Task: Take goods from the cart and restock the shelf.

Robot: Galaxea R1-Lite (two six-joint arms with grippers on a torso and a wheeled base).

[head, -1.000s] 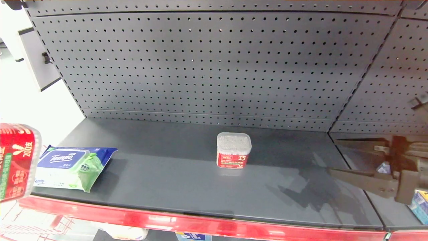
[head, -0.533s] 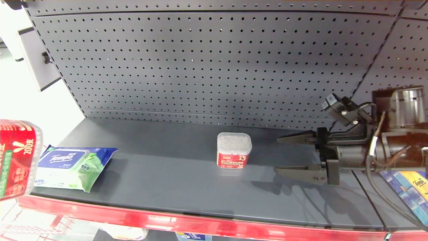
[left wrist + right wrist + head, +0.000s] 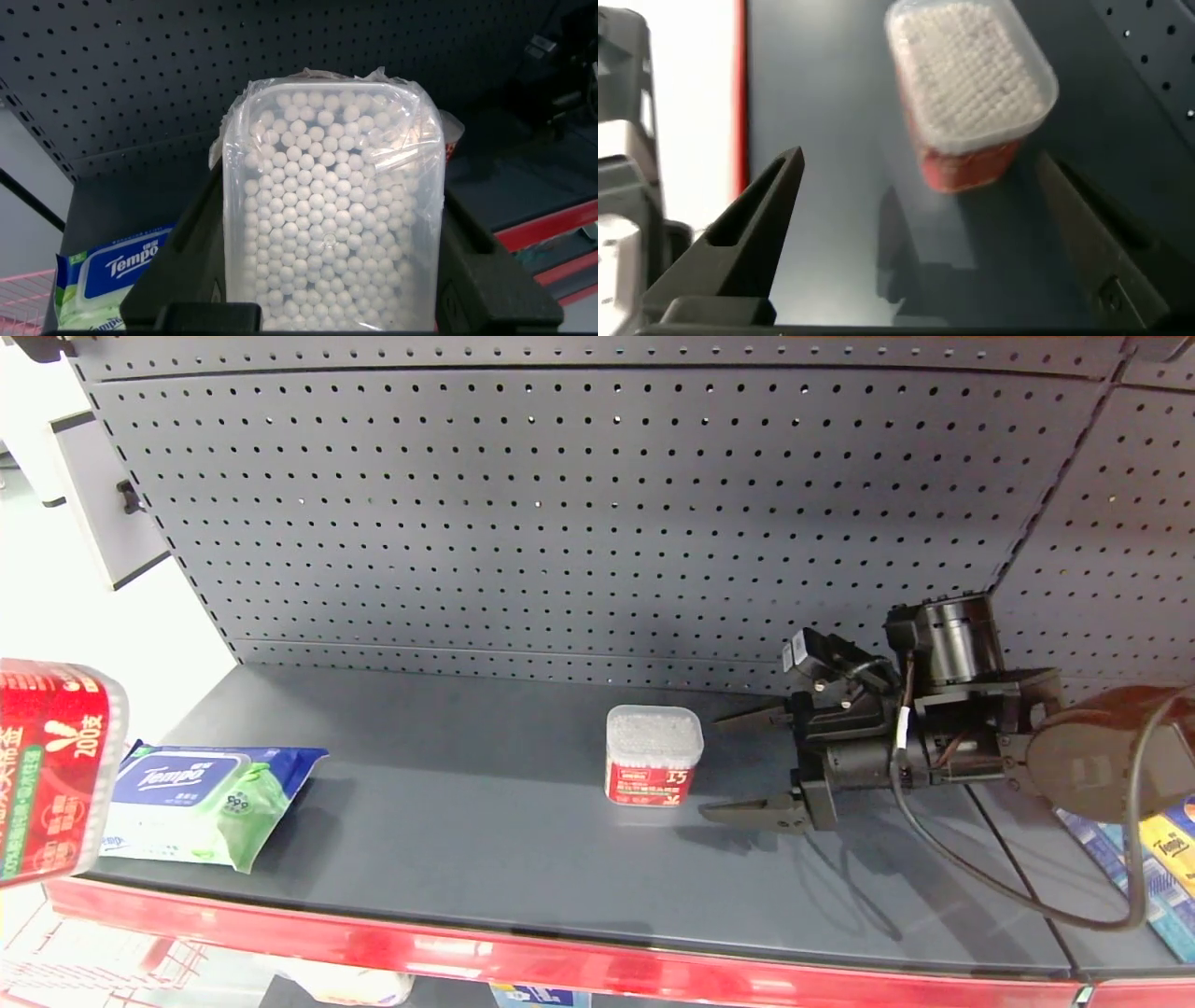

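Head view high, wrist views close; shared shelf (image 3: 467,840)

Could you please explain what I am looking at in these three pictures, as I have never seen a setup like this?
This is a two-armed robot restocking a store shelf. The wide picture comes from a camera on its head; the other two come from cameras on its wrists. On the shelf lie a pack of wet wipes and a box of cotton swabs. The right gripper is open beside that box, not touching it; the right wrist picture looks between its fingers at the same box. The left gripper is clamped on a second box of swabs, seen at the wide picture's left edge too.
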